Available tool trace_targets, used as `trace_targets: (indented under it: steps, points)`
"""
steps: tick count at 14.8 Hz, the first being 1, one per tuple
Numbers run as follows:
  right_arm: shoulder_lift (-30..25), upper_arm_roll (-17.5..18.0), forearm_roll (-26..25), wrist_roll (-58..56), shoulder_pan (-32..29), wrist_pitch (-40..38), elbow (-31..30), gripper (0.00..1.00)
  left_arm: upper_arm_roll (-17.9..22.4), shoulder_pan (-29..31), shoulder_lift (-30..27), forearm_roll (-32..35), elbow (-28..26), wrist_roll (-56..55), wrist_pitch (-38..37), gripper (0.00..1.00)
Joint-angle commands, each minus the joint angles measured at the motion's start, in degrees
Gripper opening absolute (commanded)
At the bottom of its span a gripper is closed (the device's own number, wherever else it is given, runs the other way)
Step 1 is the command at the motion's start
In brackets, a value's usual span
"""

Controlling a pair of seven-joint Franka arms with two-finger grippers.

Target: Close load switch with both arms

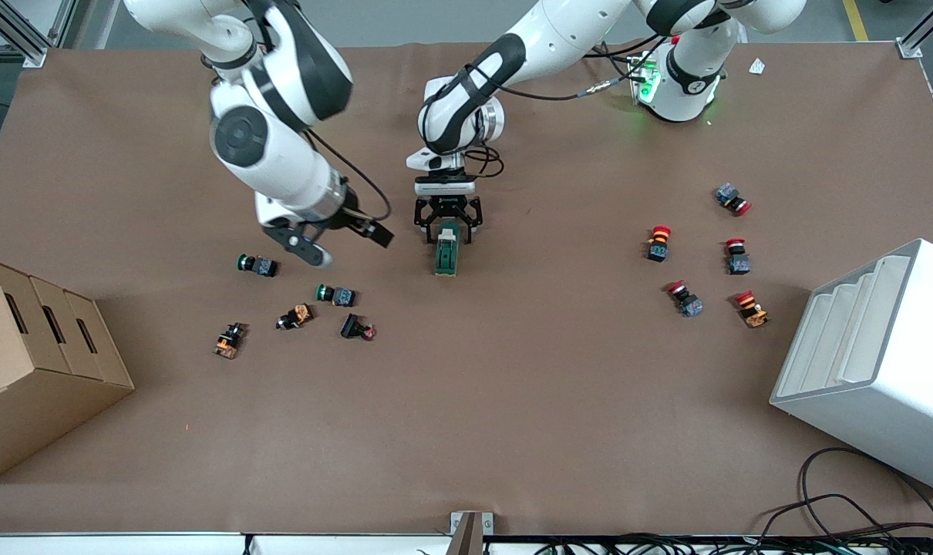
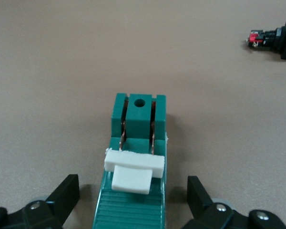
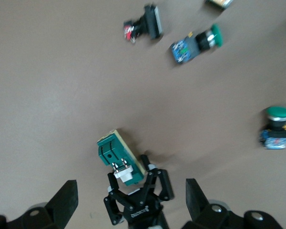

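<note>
Scattered at lower left of the front view, 5 small push buttons (image 1: 293,316) on the brown table (image 1: 466,416); at right, 5 red-capped buttons (image 1: 702,270). At center, the load switch (image 1: 446,254) flat on the table, white lever (image 2: 133,169) raised. Astride its upper end, fingers wide and not touching, the left tool (image 1: 447,223). Just left of center, over bare table, the right tool (image 1: 343,243), spread wide, empty.
</note>
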Motion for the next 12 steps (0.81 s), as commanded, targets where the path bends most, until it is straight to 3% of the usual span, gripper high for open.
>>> trace_targets:
  steps: [1, 7, 12]
  points:
    - [3.29, -0.51, 2.0, 1.68, 1.93, 3.44, -0.15, 1.0, 0.37, -1.62, 3.08, 1.93, 0.25, -5.7, -0.58, 1.0]
    - [10.93, -0.5, 2.52, 8.27, 6.59, 15.21, -0.15, 1.0, 0.46, -3.55, 7.47, 7.65, 0.16, -14.5, -4.44, 1.0]
    - [15.6, -0.59, 4.46, 9.59, 10.37, 21.64, -0.15, 1.0, 0.46, -4.08, 9.85, 9.85, 0.51, -15.56, -8.04, 1.0]
